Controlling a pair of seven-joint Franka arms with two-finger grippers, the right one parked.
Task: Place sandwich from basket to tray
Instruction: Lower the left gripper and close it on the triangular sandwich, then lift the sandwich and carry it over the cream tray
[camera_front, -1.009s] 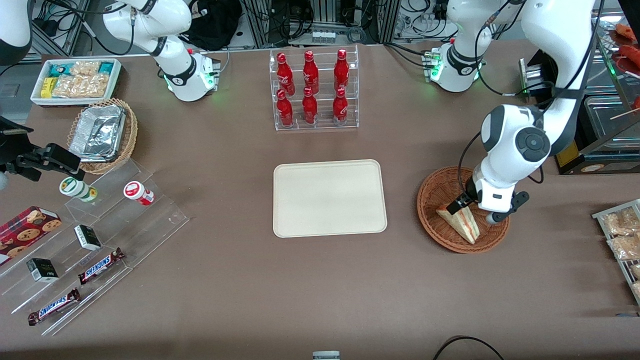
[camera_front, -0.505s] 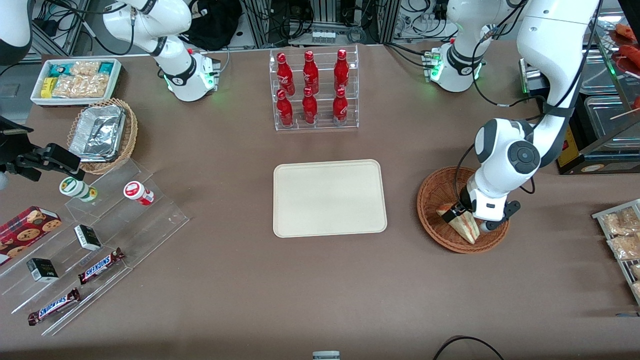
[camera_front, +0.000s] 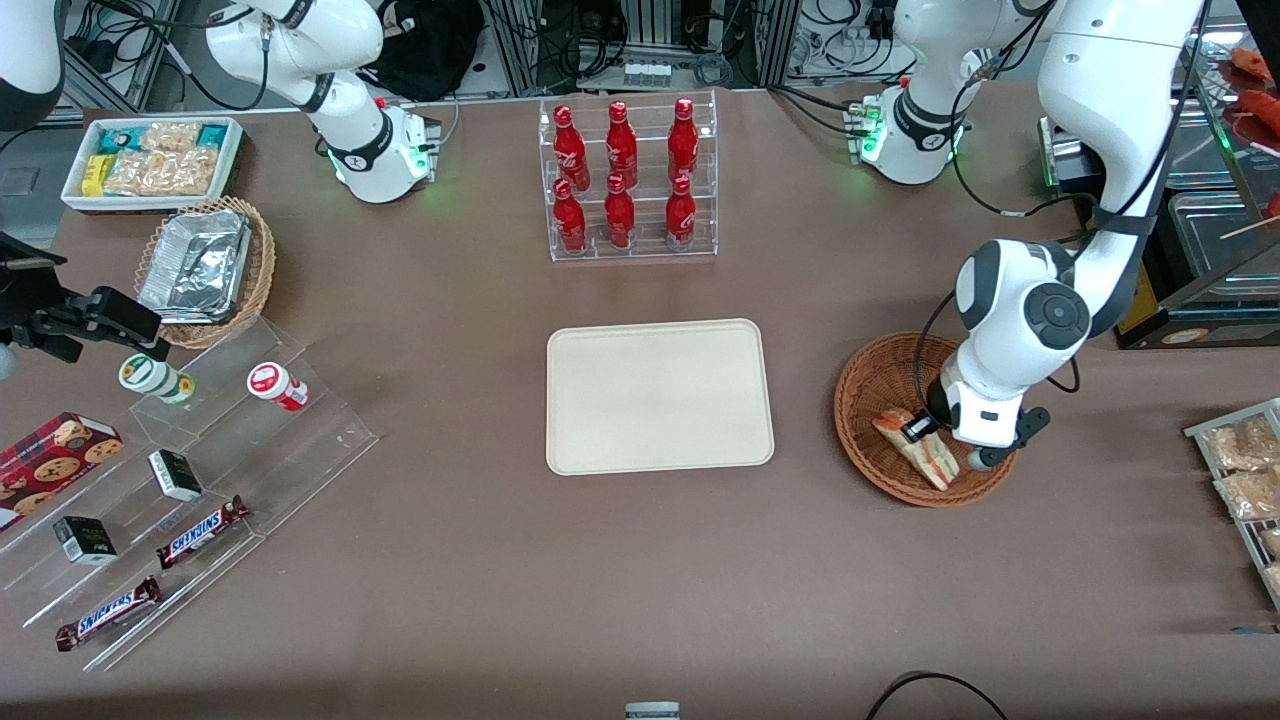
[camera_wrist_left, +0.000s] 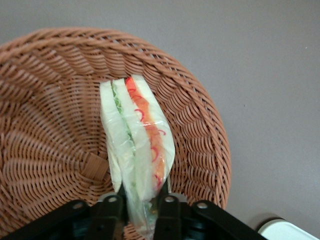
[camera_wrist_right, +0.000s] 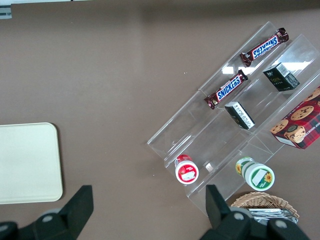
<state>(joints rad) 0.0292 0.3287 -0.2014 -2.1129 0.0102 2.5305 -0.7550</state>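
Note:
The sandwich (camera_front: 922, 458), a wedge of pale bread in clear wrap with orange-red and green filling, lies in the reddish-brown woven basket (camera_front: 866, 400) toward the working arm's end of the table. My left gripper (camera_front: 926, 432) is down in the basket, shut on the sandwich. In the left wrist view its two black fingers press the wrapped end of the sandwich (camera_wrist_left: 137, 135) from both sides at the gripper (camera_wrist_left: 141, 206), above the basket's weave (camera_wrist_left: 50, 150). The cream-beige tray (camera_front: 660, 395) lies flat beside the basket, toward the table's middle, with nothing on it.
A clear rack of red bottles (camera_front: 630, 180) stands farther from the front camera than the tray. A rack of snack packets (camera_front: 1245, 470) sits beside the basket at the table's end. Acrylic steps with candy bars (camera_front: 200, 480), a tan basket with foil (camera_front: 205, 270) and a white bin (camera_front: 150, 160) lie toward the parked arm's end.
My left gripper came down over the sandwich and closed on its end. The sandwich shifted a little in the basket.

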